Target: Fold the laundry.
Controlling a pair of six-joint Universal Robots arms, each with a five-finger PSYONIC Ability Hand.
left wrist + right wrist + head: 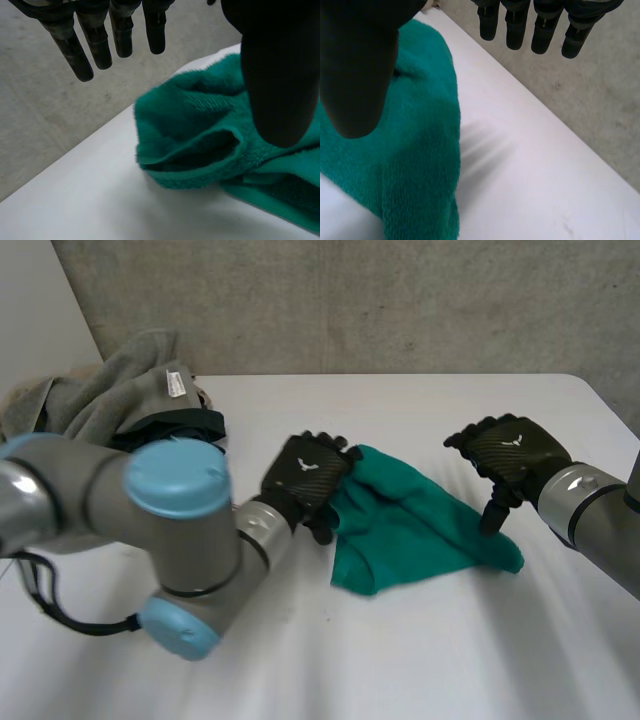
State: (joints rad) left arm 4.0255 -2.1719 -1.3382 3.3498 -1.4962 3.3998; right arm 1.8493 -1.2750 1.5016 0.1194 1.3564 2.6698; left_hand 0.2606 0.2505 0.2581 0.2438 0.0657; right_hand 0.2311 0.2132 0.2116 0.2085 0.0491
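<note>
As grey wall [400, 300] looms, towel [420, 525] tops table [400, 665].

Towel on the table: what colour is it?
The towel is teal green, clearest in the left wrist view.

At ten o'clock the grey-jointed left arm [90, 495] hides part of the crumpled grey fleece garment [105, 390], whose white tag [177, 383] we cannot read. The black left hand [308, 472] covers the nine o'clock edge of the teal terry towel [420, 525].

Towel [420, 525] plain teal-green; table [400, 660] white; laundry pile [110, 390] grey
</note>
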